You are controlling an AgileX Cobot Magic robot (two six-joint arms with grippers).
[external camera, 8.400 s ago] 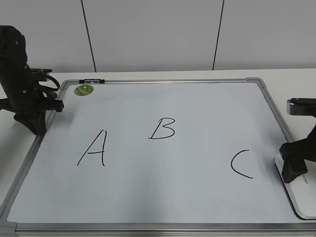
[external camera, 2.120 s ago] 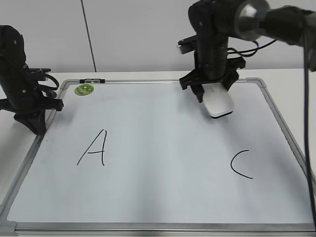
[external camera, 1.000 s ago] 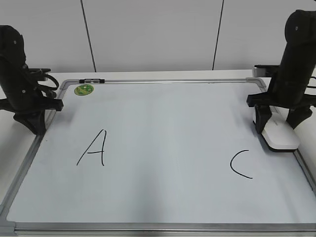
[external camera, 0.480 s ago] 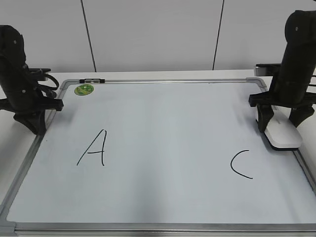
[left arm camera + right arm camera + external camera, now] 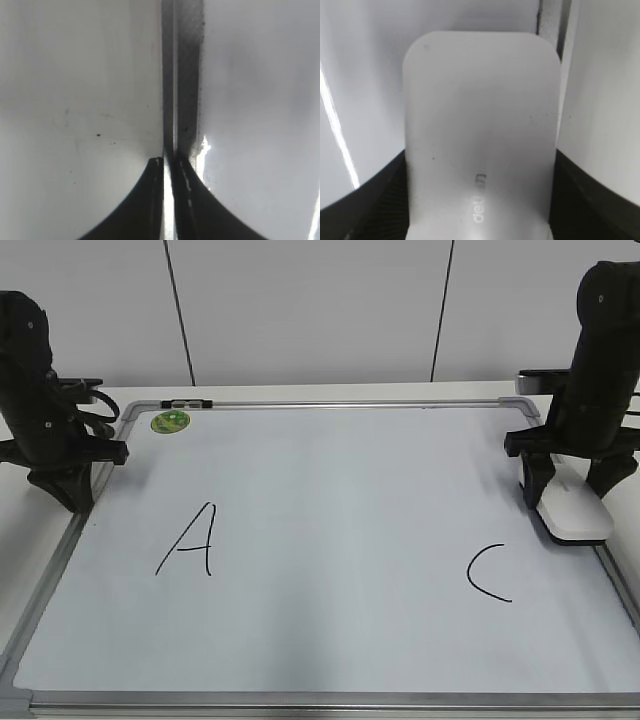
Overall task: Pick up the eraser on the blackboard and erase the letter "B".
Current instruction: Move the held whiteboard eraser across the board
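The eraser (image 5: 574,516) lies flat at the right edge of the blackboard (image 5: 330,540), just above and to the right of the black "C" (image 5: 488,573), with its long axis running from the near edge toward the far edge, slightly slanted, and its outer side close against the silver frame. The right hand (image 5: 572,495) stands directly over the far end of the eraser, one finger on each long side; in the right wrist view the white block (image 5: 480,135) fills the gap between the two dark fingers (image 5: 365,200), which seem to touch both its sides, so I judge the hand closed on it, though how firmly cannot be told. No "B" shows anywhere on the board; the middle stretch between the "A" (image 5: 190,540) and the "C" is bare white, so the erasing looks done and the coming move is likely just to let go and lift straight up. The left hand (image 5: 167,200) is well apart at the far left, its fingers nearly together with only a thin slit between them, holding nothing, poised over the left frame rail (image 5: 182,75) where board meets counter (image 5: 25,560). A green sticker (image 5: 170,422) sits at the far left corner.
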